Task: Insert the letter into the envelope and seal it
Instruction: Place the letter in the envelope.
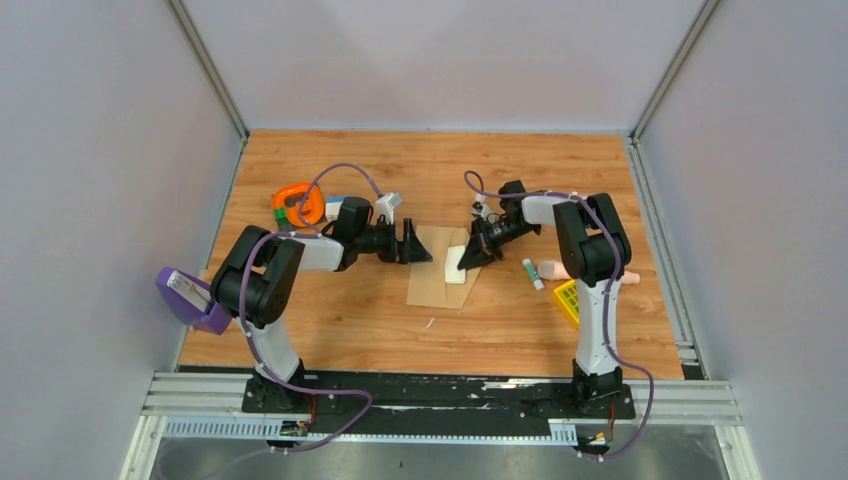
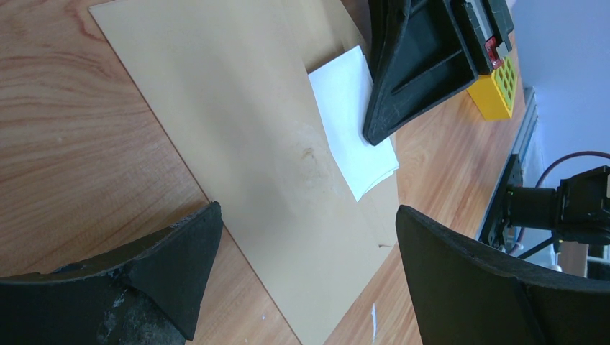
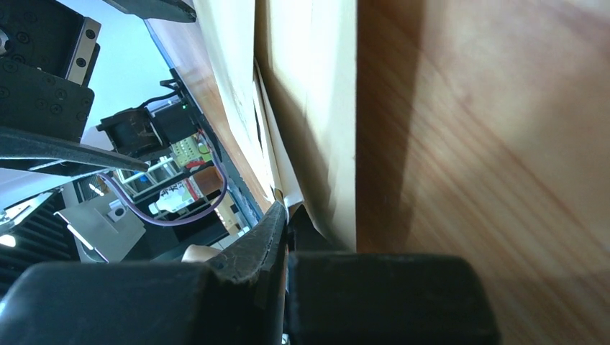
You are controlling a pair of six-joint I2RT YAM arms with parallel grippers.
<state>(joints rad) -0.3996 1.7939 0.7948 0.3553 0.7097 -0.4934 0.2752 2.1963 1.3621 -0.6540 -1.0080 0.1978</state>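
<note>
The tan envelope (image 1: pixel 440 270) lies flat in the middle of the wooden table. On its right part rests the letter (image 1: pixel 456 263), which looks white here. My right gripper (image 1: pixel 471 252) is shut on the letter's far right edge, its tip low over the envelope. My left gripper (image 1: pixel 415 243) hovers open at the envelope's left edge with nothing between its fingers. The left wrist view shows the envelope (image 2: pixel 237 151), the letter (image 2: pixel 352 122) and the right gripper's tip (image 2: pixel 375 133) on it. In the right wrist view the jaws (image 3: pixel 286 215) pinch paper beside the envelope (image 3: pixel 316 86).
An orange and green object (image 1: pixel 298 205) lies at the back left, a purple object (image 1: pixel 190 298) at the left edge. A glue stick (image 1: pixel 532 272), a pink object (image 1: pixel 555 269) and a yellow brick (image 1: pixel 567 302) sit by the right arm.
</note>
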